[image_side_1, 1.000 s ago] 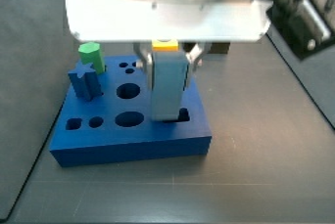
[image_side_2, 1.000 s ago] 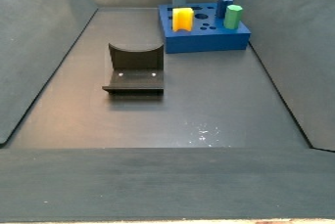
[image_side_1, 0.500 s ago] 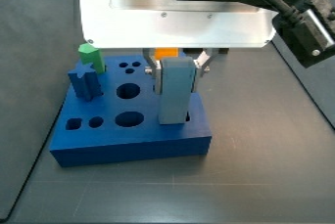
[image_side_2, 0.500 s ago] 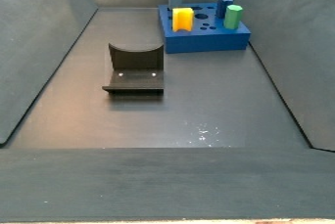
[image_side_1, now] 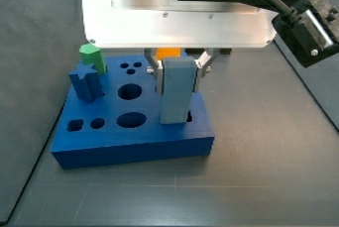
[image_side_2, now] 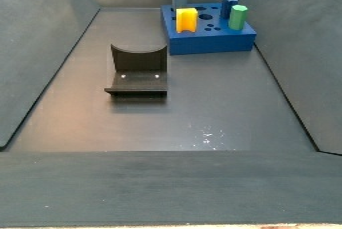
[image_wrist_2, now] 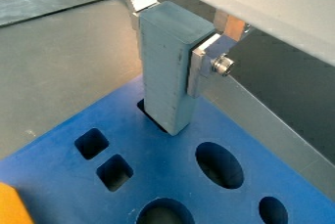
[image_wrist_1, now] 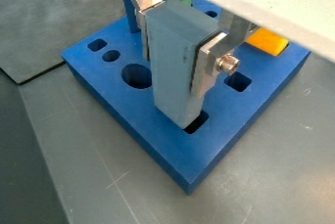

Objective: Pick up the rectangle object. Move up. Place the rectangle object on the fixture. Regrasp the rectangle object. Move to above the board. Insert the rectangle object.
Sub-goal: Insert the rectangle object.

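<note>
The slate grey-blue rectangle object [image_side_1: 175, 92] stands upright with its lower end partly over a rectangular slot at a corner of the bright-blue board [image_side_1: 119, 144]. My gripper [image_side_1: 179, 67] is directly above the board, shut on the block's upper part. In both wrist views the silver fingers [image_wrist_1: 213, 64] [image_wrist_2: 209, 60] press on the block's [image_wrist_1: 174, 71] [image_wrist_2: 165, 71] two sides. The block's foot is on the board's top, not inside the slot [image_wrist_1: 195, 123]. The dark fixture [image_side_2: 136, 70] stands apart on the floor, with nothing in its notch. The board [image_side_2: 210, 41] is at the far end in that side view.
On the board stand a yellow arched piece [image_side_2: 187, 19], a green-topped peg [image_side_1: 89, 53] and a darker blue peg [image_side_1: 87, 82]. Round and square holes [image_side_1: 130, 92] lie open beside the block. Grey slanted walls [image_side_2: 54, 53] enclose the floor.
The gripper and the rectangle object have come down slightly, bringing the block's lower end to the board's top. Over the last half second nothing visibly moved.
</note>
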Controlling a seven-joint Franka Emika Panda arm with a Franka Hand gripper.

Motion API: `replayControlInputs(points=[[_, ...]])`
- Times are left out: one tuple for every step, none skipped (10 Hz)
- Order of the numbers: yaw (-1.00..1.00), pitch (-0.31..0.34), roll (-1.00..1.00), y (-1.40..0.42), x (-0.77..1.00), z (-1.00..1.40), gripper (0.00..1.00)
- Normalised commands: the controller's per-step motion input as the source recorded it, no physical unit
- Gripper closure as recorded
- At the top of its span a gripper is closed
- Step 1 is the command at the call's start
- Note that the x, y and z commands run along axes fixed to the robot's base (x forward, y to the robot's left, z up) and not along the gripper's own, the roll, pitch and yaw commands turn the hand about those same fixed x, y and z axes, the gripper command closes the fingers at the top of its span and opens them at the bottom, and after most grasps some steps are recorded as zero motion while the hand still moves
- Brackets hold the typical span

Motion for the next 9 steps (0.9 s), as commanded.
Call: replayControlInputs(points=[[0.00,-0.209,0.00,0.00,-0.01,-1.00,1.00],[0.00,0.000,-0.18,0.07,0.00,-0.99,1.00],[0.00,0.031,-0.33,0.12,0.09,-0.66,1.00],[0.00,0.000,-0.03,0.00,0.00,-0.03,1.00],[-0.14,0.194,0.00,0.00,0.38,-0.03,1.00],[-0.26,0.294,-0.04,0.07,0.43,0.00,1.00],[-0.12,0.197,0.00,0.00,0.19,0.00,1.00],[-0.11,0.120,0.00,0.00,0.19,0.00,1.00],[0.00,0.000,0.00,-0.01,0.00,-0.03,1.00]])
